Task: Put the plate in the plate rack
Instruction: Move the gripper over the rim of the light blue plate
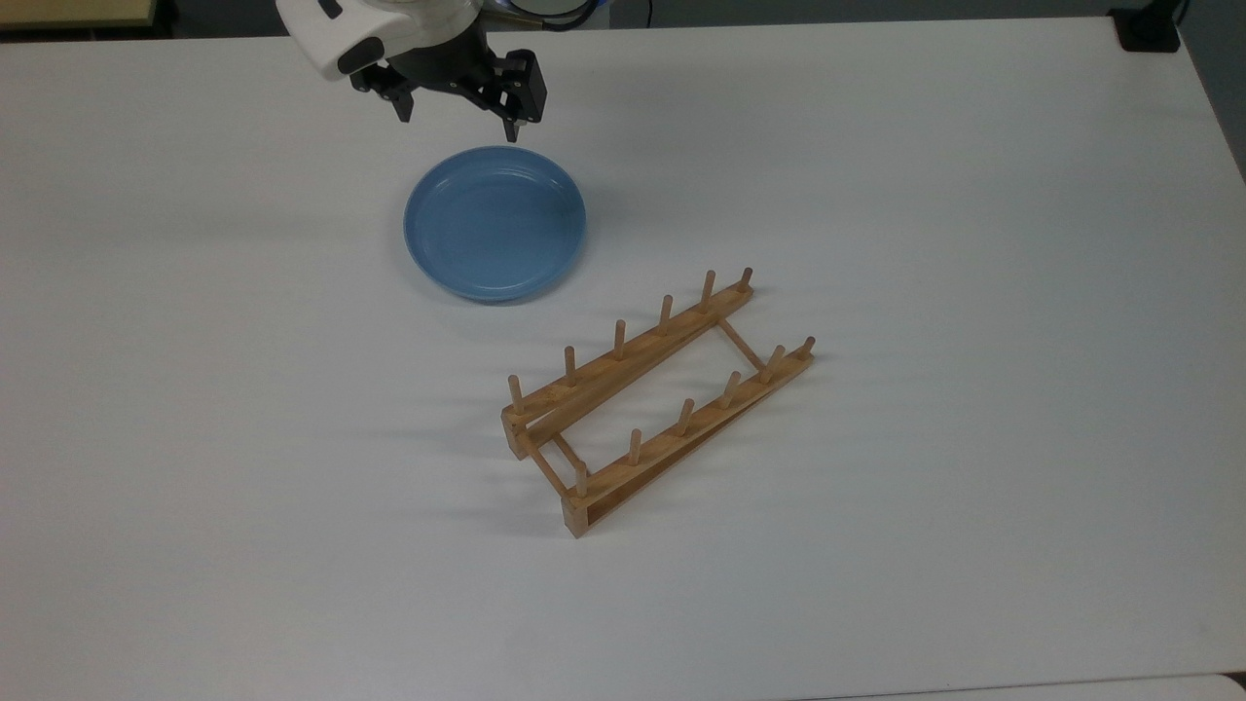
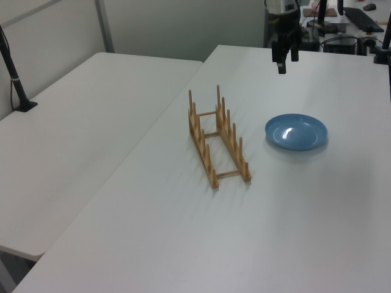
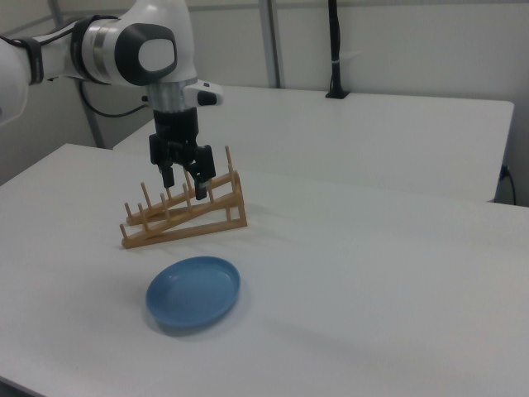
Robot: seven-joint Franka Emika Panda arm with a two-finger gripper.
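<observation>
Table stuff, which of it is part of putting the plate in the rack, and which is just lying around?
Part of the job:
plate, flat on the table
plate rack, no plate in it
gripper, open above the table

Lying around:
black post on the neighbouring table
cables and gear at the far edge

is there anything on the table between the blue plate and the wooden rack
No. In the top view, bare white table separates the plate from the plate rack.

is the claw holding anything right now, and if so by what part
Nothing is held. The claw is open and empty, above the table, clear of the plate, which lies flat beside the rack.
</observation>
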